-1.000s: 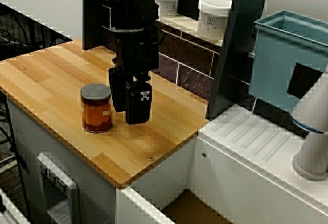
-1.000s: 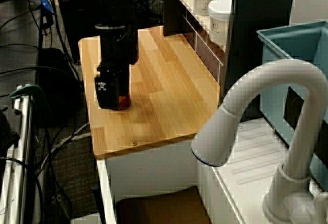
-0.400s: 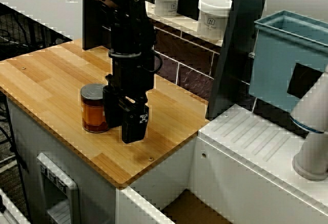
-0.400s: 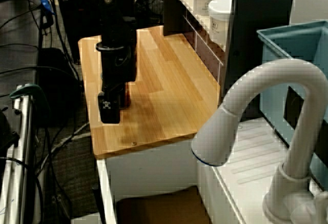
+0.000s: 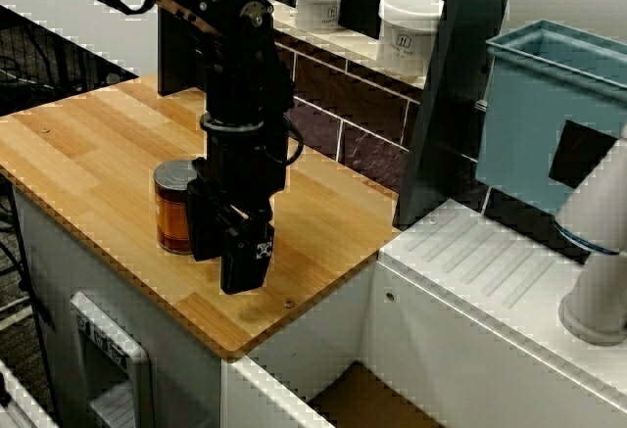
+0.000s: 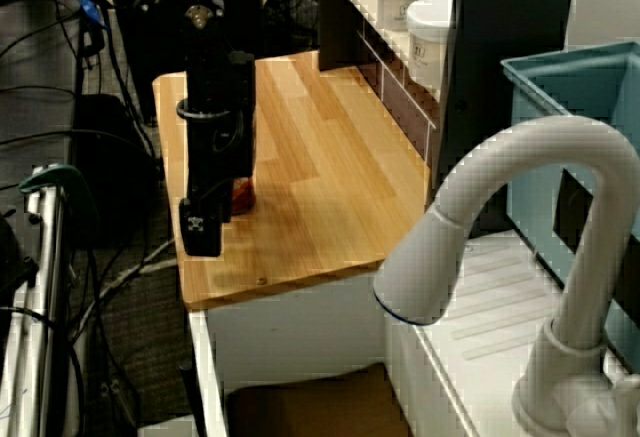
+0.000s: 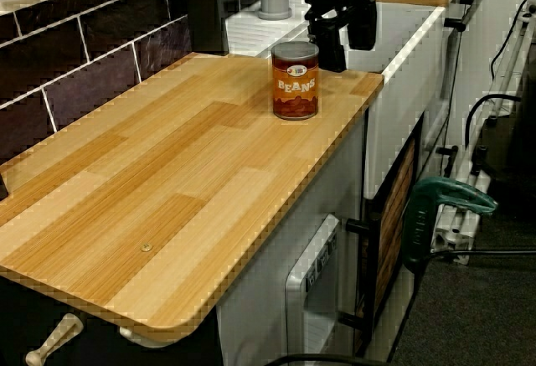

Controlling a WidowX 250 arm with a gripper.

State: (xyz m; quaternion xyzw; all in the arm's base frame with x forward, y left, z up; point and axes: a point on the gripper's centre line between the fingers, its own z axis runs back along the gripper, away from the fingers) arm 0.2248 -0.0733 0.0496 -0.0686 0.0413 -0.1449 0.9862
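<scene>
Front view | gripper (image 5: 221, 271) spread wide, gripping nothing, hanging low just beside can (image 5: 174, 209) | can upright near front edge of bench (image 5: 88, 144)

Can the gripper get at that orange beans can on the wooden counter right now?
Probably yes. The orange cylindrical beans can stands upright on the wooden counter, the gripper hangs close beside it with fingers apart, and nothing lies between them.

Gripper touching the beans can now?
Cannot tell. In the view along the counter the gripper overlaps one edge of the beans can, with neither gap nor contact plain; both other views overlap them too.
</scene>
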